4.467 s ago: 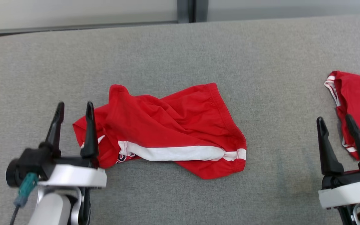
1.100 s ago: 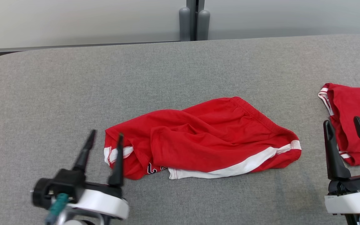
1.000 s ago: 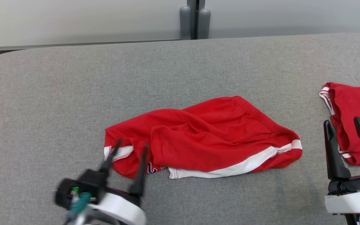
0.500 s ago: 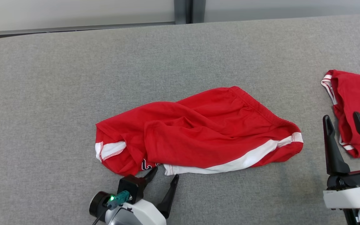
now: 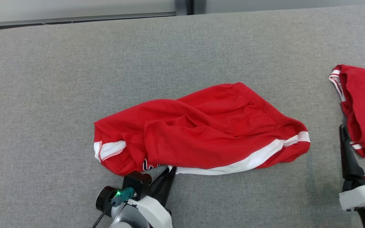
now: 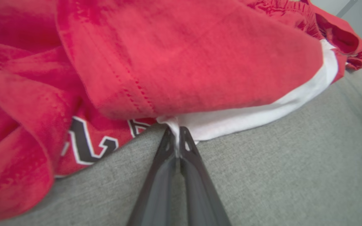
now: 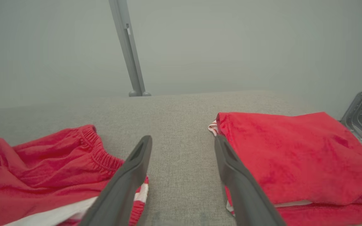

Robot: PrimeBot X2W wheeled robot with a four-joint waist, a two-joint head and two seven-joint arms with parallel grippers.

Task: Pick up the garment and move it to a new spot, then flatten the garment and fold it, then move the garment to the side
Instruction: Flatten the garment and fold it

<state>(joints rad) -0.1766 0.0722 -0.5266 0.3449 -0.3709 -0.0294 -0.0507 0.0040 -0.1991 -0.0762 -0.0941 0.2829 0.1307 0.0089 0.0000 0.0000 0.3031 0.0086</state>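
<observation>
The garment (image 5: 208, 133), red shorts with a white side stripe, lies crumpled in the middle of the grey table (image 5: 59, 63). My left gripper (image 5: 170, 171) comes in from the near edge and is shut on the garment's white hem. In the left wrist view the left gripper (image 6: 176, 139) pinches a fold of the white hem (image 6: 231, 121), beside a patch of dark lettering (image 6: 90, 144). My right gripper (image 5: 358, 130) stands open at the lower right with nothing between its fingers. In the right wrist view the right gripper (image 7: 182, 140) hovers over bare table, the garment (image 7: 42, 157) to its left.
A second red garment (image 5: 363, 95) lies folded at the table's right edge, just beyond my right gripper; it appears as the second red garment (image 7: 294, 153) in the right wrist view. A grey post (image 7: 127, 47) and pale wall stand behind the table.
My left gripper swung from the garment's left end round to its near edge and closed on the white hem. The right gripper stayed open. The camera tilted down a little.
</observation>
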